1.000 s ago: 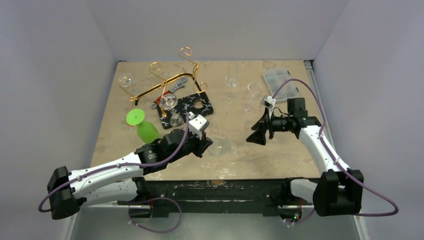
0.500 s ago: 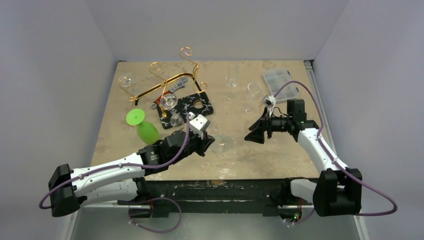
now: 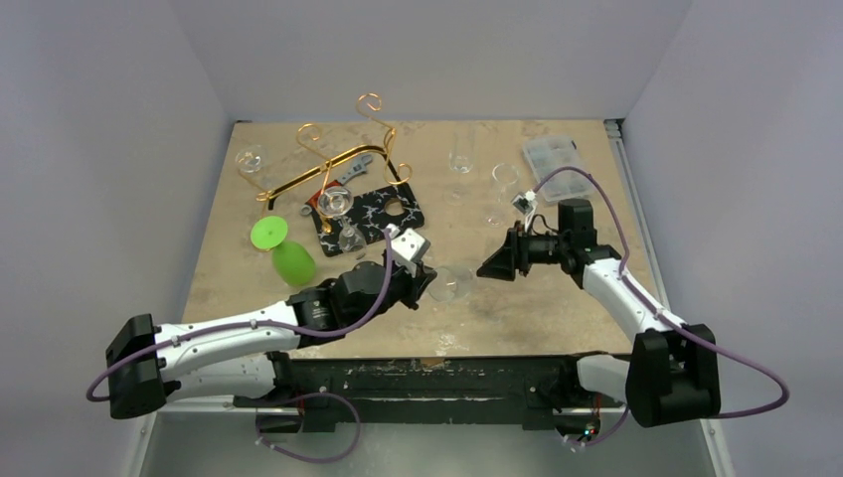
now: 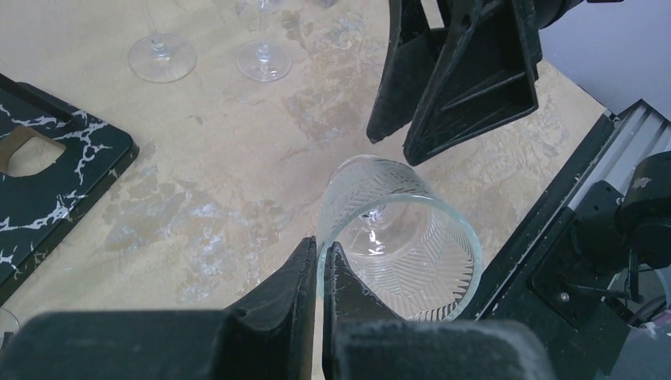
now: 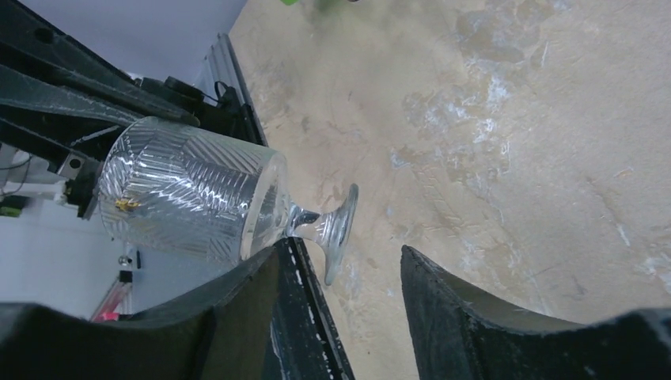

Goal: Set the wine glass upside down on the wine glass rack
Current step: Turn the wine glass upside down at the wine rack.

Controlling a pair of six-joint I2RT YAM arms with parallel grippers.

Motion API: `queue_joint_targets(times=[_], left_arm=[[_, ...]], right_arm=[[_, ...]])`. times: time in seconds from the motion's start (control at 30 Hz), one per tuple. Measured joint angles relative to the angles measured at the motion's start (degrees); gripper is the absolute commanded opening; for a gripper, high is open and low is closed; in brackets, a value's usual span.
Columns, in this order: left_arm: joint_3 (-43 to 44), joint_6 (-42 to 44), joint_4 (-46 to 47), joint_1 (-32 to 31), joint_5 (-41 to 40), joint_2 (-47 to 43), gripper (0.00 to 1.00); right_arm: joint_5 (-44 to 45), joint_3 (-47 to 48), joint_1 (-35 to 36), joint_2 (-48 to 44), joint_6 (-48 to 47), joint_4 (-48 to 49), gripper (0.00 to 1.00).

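Wine glass: the clear, cut-patterned stemmed wine glass (image 3: 452,283) is held on its side over the front middle of the sandy bench (image 3: 557,308). Its bowl faces the left arm and its foot points at the right arm.
Left claw: the left claw (image 4: 320,257) is clamped on the wall of the bowl at the rim.
Right claw: the right claw (image 5: 342,252) stands apart, with a finger on either side of the glass's foot. No contact shows.
Change on the left: the left arm now reaches further right than a second ago and brings the glass with it.
Change on the right: the right arm is further left than it was. Its fingers are narrower than before but not yet closed.
Meaning: this looks like a handover, probably so the glass can be held by its stem or foot instead of its rim.
Rack: the thin gold wire wine glass rack (image 3: 328,159) with curled scroll loops stands at the far left, behind the black white-veined flat board (image 3: 383,214) and well apart from the glass.
Left to do: the right claw grips the glass, the left claw lets go, then the glass is carried across and hung bowl-down.
Risk: the foot is thin and smooth, so an off-centre squeeze could twist the glass against the rim grip.
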Motion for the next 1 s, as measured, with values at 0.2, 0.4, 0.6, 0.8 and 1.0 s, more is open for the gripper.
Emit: queue_joint_targets(times=[0.2,0.4,0.6,0.8,1.0], left_arm=[[1.18,1.05,1.95,-1.01,-1.55,1.86,0.0],[1.4,2.08,3.34,-1.66,-2.75,1.92,0.0],[1.51,3.54,3.65,-2.23,-4.46,2.62,0.0],[1.51,3.98,3.52,-2.32,-4.42,2.64,0.13],[1.51,1.97,3.39,-2.49,-3.15,1.36,0.46]], right_arm=[[1.44,0.0,1.88,1.62,1.22,0.0,0.44],[2.82,0.11,3.48,3.23,1.6,-0.09,0.27],[3.02,0.74,5.05,4.39,1.51,-1.09,0.0],[4.26,1.6,5.01,3.69,0.72,-2.49,0.0],[6.99,1.6,5.01,1.33,-1.51,-2.64,0.0]])
